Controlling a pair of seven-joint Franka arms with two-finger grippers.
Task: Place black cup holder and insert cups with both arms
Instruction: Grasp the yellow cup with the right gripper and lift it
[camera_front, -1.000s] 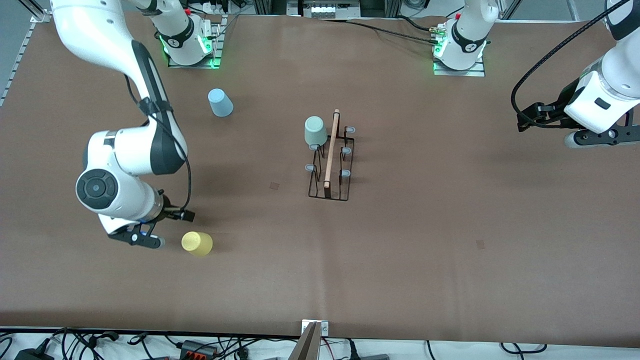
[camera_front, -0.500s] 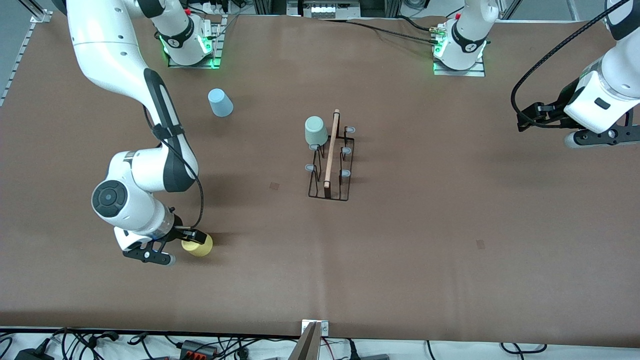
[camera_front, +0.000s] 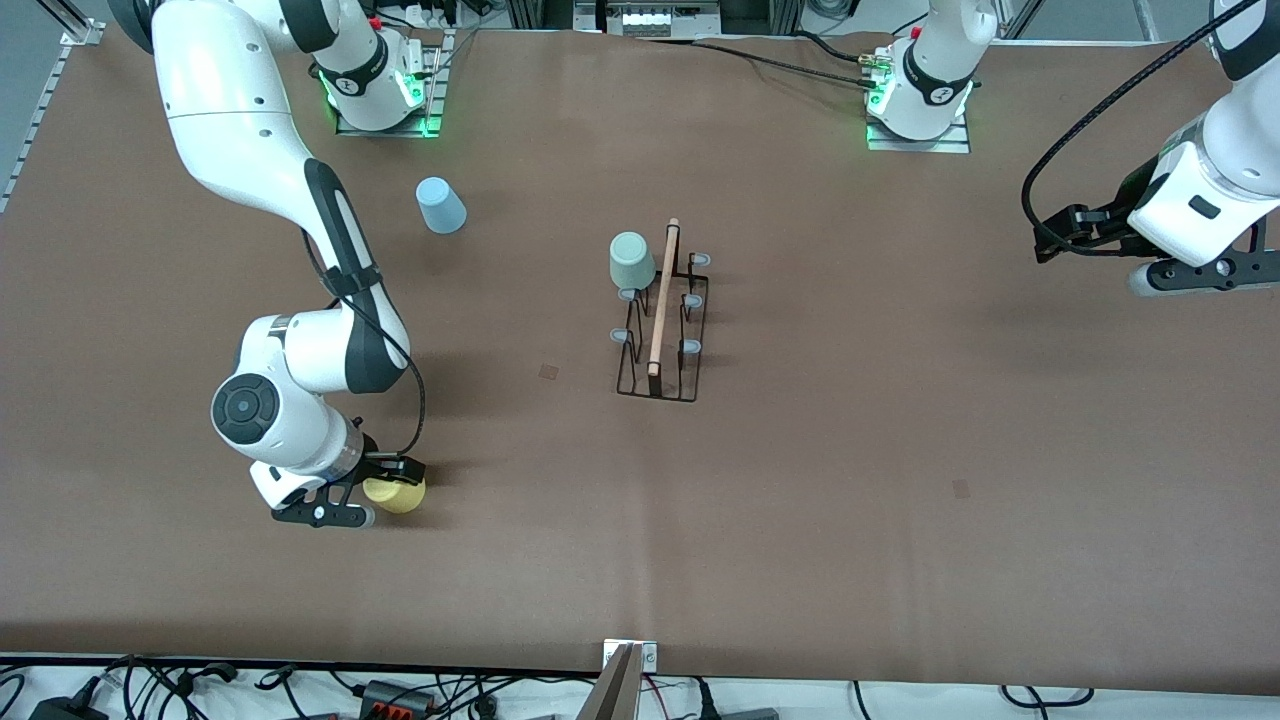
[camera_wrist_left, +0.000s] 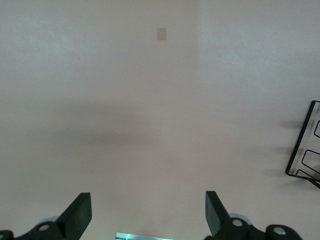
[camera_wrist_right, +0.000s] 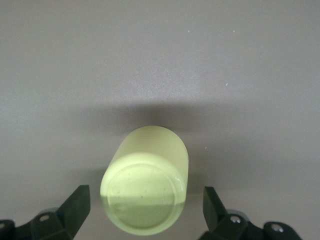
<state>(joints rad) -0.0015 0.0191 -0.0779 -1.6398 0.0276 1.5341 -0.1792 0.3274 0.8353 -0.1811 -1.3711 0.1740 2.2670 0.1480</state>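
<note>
Our right pincer (camera_wrist_right: 145, 212) gapes wide, gripping nothing; the yellow cup (camera_wrist_right: 146, 186) lies between its fingers, long axis pointing away. The left pincer (camera_wrist_left: 147, 217) waits open, empty.

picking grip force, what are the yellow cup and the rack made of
Yellow cup: looks like smooth matte plastic, evenly coloured with a moulded ring in its base. Black cup holder: thin black wire, probably coated metal, with a pale rod handle that looks wooden.

- Even, bright overhead light; soft shadows lie on the brown surface (camera_front: 900, 420).
- Front view sharp.
- Right wrist view: yellow cup (camera_wrist_right: 145, 187) slightly soft, shadow beside it.
</note>
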